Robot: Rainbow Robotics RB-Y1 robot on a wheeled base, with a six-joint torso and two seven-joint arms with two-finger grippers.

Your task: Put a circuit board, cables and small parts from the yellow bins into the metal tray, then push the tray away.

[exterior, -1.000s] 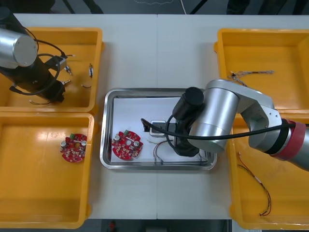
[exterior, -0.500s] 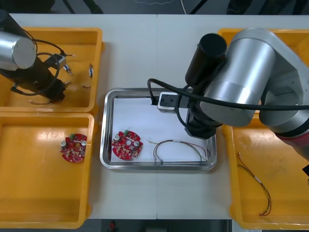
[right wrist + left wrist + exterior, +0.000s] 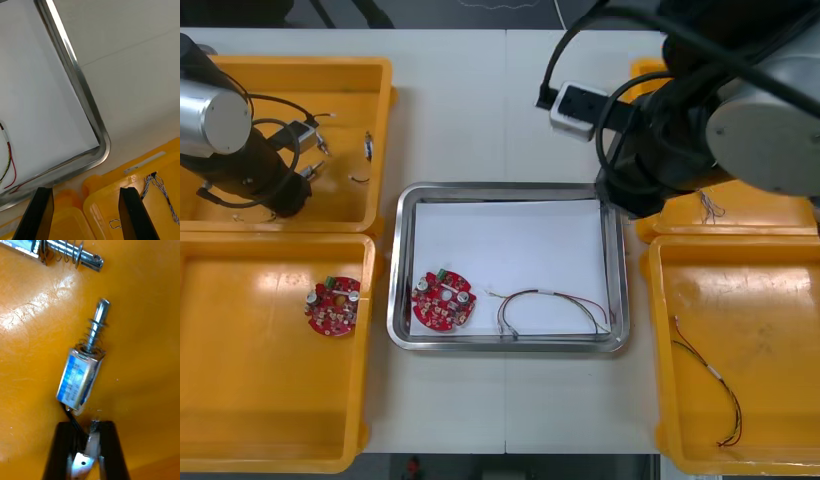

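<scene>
In the far left yellow bin [image 3: 375,100], my left gripper [image 3: 88,425] is closing on the black lead at the tail of a small metal part [image 3: 80,378], a blue-labelled block with a spring and pin lying on the bin floor. Another small metal part [image 3: 71,253] lies beyond it. The metal tray [image 3: 405,260], white inside, holds a round red circuit board [image 3: 443,300] and a red and yellow cable [image 3: 550,303]. My right gripper [image 3: 86,210] is open and holds nothing, above the gap between the tray's far right corner [image 3: 101,146] and the right bins.
A second red circuit board [image 3: 332,307] lies in the near left bin [image 3: 240,440]. A thin cable [image 3: 710,380] lies in the near right bin [image 3: 780,300]. A blue and white cable [image 3: 161,187] is in the far right bin. Loose small metal parts [image 3: 365,147] lie near my left arm.
My right arm has lifted out of the tray and drawn back toward the far right bin, leaving the red and yellow cable in the tray. The left arm has hardly moved.
</scene>
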